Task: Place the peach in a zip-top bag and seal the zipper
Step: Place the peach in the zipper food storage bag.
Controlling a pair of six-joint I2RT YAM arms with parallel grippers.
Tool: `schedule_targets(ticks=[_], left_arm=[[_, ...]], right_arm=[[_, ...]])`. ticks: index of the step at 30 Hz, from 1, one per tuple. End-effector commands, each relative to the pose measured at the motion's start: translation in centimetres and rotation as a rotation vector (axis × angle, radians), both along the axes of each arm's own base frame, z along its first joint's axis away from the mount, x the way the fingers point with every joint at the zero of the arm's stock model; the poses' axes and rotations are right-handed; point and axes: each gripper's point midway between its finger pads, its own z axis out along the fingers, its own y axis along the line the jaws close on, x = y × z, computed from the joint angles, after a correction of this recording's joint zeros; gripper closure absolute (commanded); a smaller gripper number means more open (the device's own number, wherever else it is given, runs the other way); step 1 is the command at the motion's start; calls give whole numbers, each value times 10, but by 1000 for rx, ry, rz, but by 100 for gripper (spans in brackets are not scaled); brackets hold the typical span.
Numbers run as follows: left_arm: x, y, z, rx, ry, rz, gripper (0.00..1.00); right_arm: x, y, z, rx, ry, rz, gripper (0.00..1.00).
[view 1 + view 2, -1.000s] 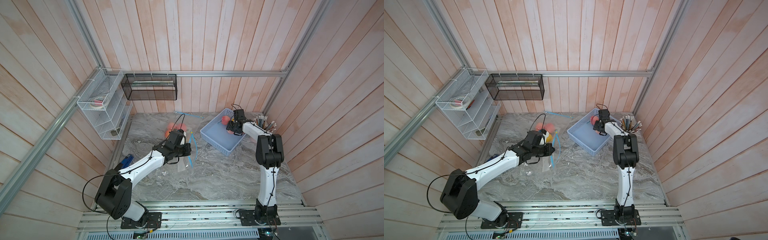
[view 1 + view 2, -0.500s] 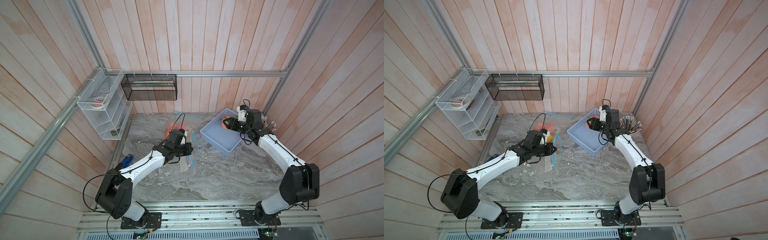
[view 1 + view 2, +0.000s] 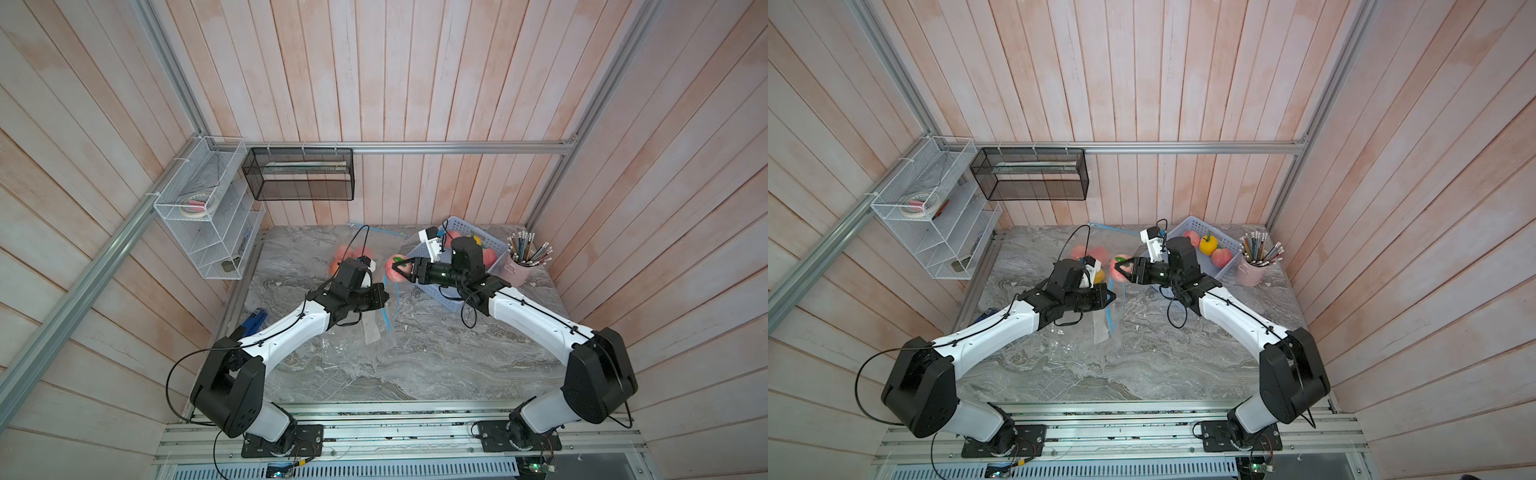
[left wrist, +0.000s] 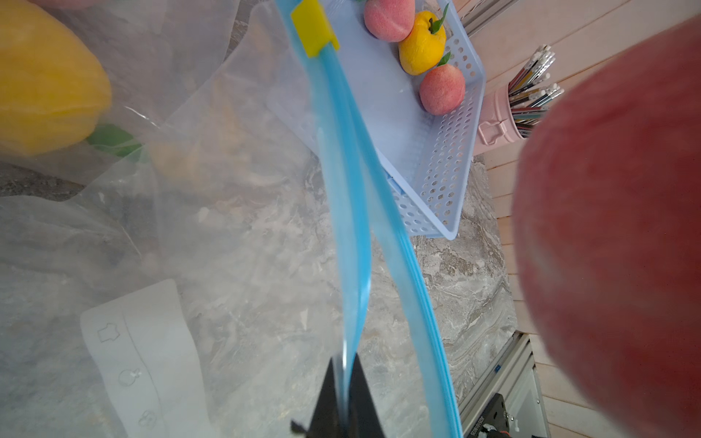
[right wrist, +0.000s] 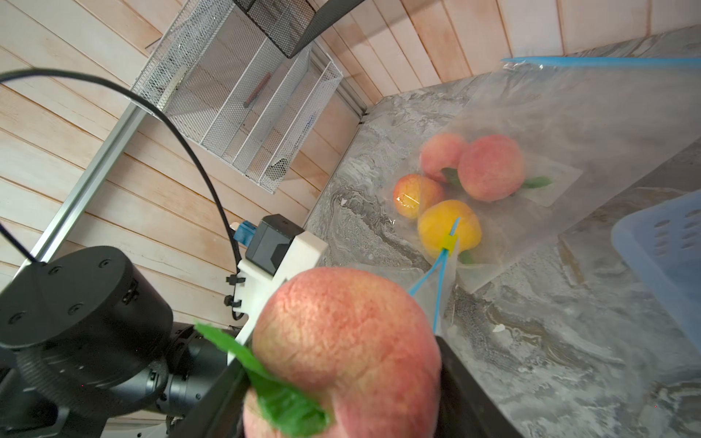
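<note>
Over the marble tabletop point(image 3: 457, 353), the right gripper point(image 3: 400, 269) clamps a peach point(image 3: 390, 272) just beside the bag point(image 4: 352, 227), whose blue rim the left gripper point(image 4: 346, 383) pinches.

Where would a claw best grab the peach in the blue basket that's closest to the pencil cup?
Probably from straight above, closing across its round middle. The peach lies low in the basket, against the yellow fruit on one side and near the perforated wall on another, so a sideways approach looks blocked. Pinch the two free sides.
</note>
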Motion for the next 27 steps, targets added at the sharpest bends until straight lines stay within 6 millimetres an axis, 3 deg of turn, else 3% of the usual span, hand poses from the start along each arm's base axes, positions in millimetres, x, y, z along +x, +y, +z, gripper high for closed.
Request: schedule_targets(ticks=[1,5,9,15,19,22,27], left_arm=[[2,-1,7,-27,-18,8,99],[4,4,19,-28,-39,33,100],[8,17,33,-6,-74,85,100],[8,27,60,-28,-136,124,100],[7,24,69,-50,-159,105,100],[7,23,66,-46,-152,96,100],[6,24,63,-39,-146,97,100]], right_arm=[[-5,11,-13,0,34,23,48],[-9,8,-33,-86,54,3,48],[-2,-10,-54,-228,61,-90,48],[-3,-20,-63,-316,54,-110,48],[-13,-8,-56,-317,23,-24,43],[-23,1,-40,-260,-11,47,29],[-20,-8,-12,-185,-72,-3,17]])
